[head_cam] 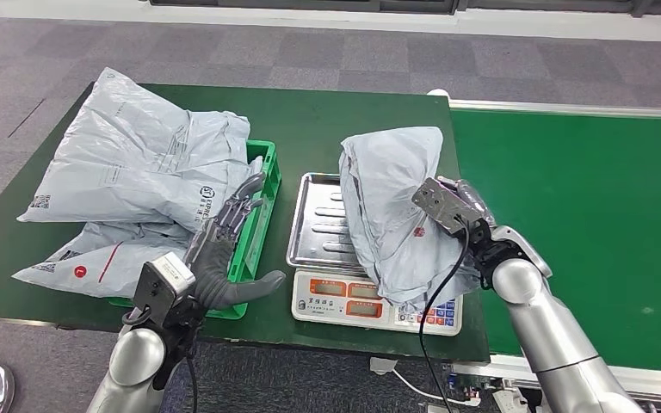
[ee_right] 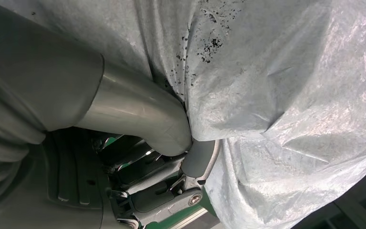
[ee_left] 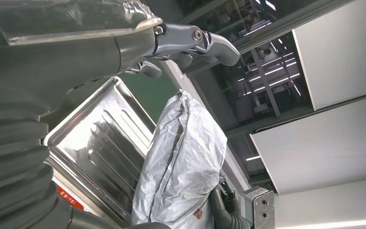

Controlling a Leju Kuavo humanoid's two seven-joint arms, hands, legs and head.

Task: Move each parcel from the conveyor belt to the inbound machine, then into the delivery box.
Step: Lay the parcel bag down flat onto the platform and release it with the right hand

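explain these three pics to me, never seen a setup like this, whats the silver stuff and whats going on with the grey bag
The silver parts are the two arms of a humanoid robot, each ending in a many-fingered hand. The wide picture is the robot's own view from its head, looking down. The other two come from cameras at its wrists, so they look tilted and very close.

On the dark green table sits a weighing scale with a steel tray. The right hand grips a grey plastic parcel that stands on that tray; the right wrist view shows its thumb pressed into the wrapping. The left hand holds nothing, fingers spread, over a green crate piled with more grey parcels. The green conveyor belt lies to the right.
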